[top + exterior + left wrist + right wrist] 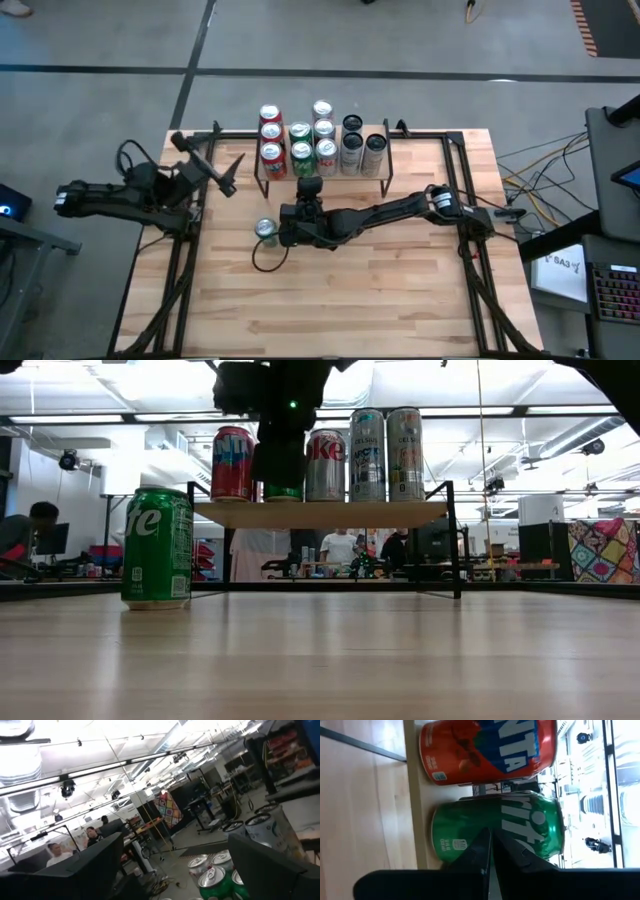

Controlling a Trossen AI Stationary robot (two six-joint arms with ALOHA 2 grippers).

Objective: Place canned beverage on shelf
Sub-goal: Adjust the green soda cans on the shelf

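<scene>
While both arms hang over the wooden tabletop (400,300), the scene reads as follows, with clock directions taken from the table's middle in the high view.

Shelf: the shelf (372,181), a light-wood board on thin black legs, stands at 12 o'clock near the far edge; the low view shows its board raised above the tabletop.

Cans on shelf: three red cans (271,133) in a line at its 9 o'clock end, two green cans (301,148) beside them, silver cans (324,130) in the middle and three dark-topped tall cans (362,148) toward its 3 o'clock end, all upright.

Loose can: a green Sprite can (266,230) stands upright on the tabletop at 9 o'clock, apart from the shelf; in the low view it stands well in front of the shelf.

Right gripper: the right gripper (307,187) is at 12 o'clock, just at the shelf's near edge, fingers pressed together and empty; its wrist view shows them pointing at a green Sprite can (495,827) beside an orange Fanta can (485,750).

Left gripper: the left gripper (218,165) hovers at 10 o'clock beyond the shelf's end, fingers spread wide, holding nothing.

Background: people (345,548) show in the room behind the shelf.
</scene>
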